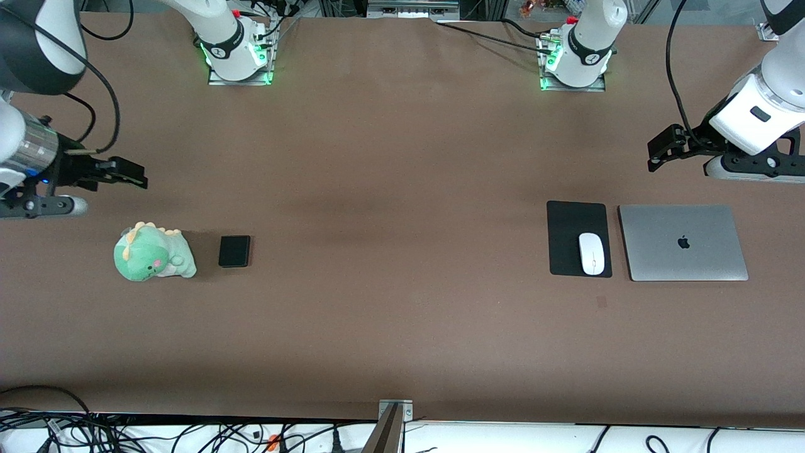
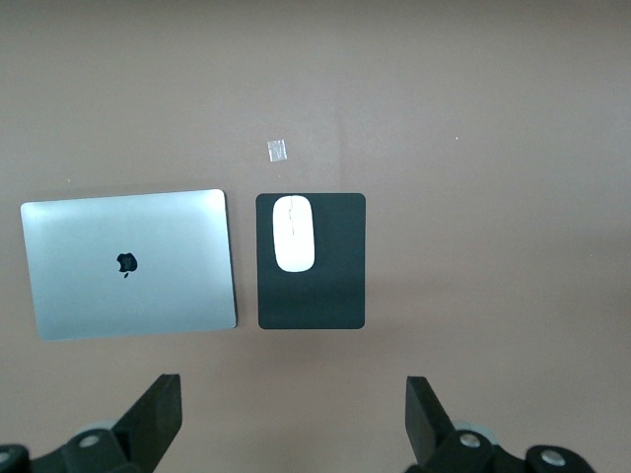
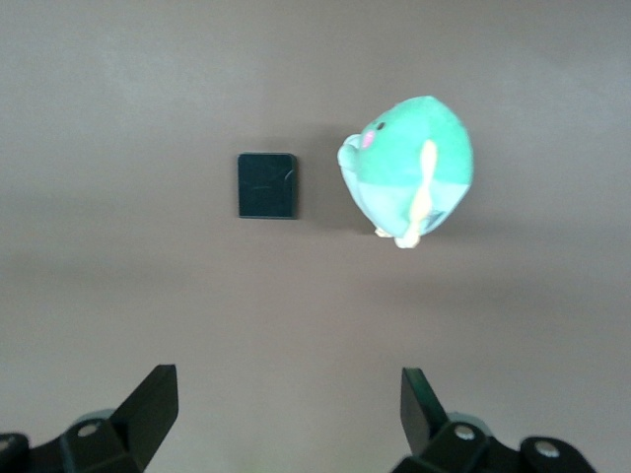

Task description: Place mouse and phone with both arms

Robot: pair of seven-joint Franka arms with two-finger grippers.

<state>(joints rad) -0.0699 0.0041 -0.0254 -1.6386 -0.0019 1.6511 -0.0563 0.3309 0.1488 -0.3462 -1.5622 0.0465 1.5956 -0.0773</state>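
The white, smooth-shelled computer mouse (image 1: 592, 253) lies on the flat black rectangular mouse pad (image 1: 569, 226), just beside the closed silver laptop (image 1: 683, 243), toward the left arm's end of the brown desk (image 1: 402, 314). The small black slab-shaped phone (image 1: 234, 251) lies flat on the desk toward the right arm's end, just beside the green plush dinosaur toy (image 1: 153, 253) but not touching it. The left gripper (image 1: 658, 153) hangs in the air over bare desk near the laptop, and its wrist view shows the fingers (image 2: 153, 419) spread wide with nothing between them. The right gripper (image 1: 126, 175) hangs over bare desk close to the dinosaur, its fingers (image 3: 153, 404) likewise parted and holding nothing. This layout would fit either the mouse and phone already set down at their places or both waiting to be carried elsewhere. In my judgement the mouse is light, rigid and glossy, so it would slip easily; its long flanks, near the middle, look like the surest hold. The phone is thin, stiff and probably breakable, offering only its narrow edges, best pinched across the shorter width.
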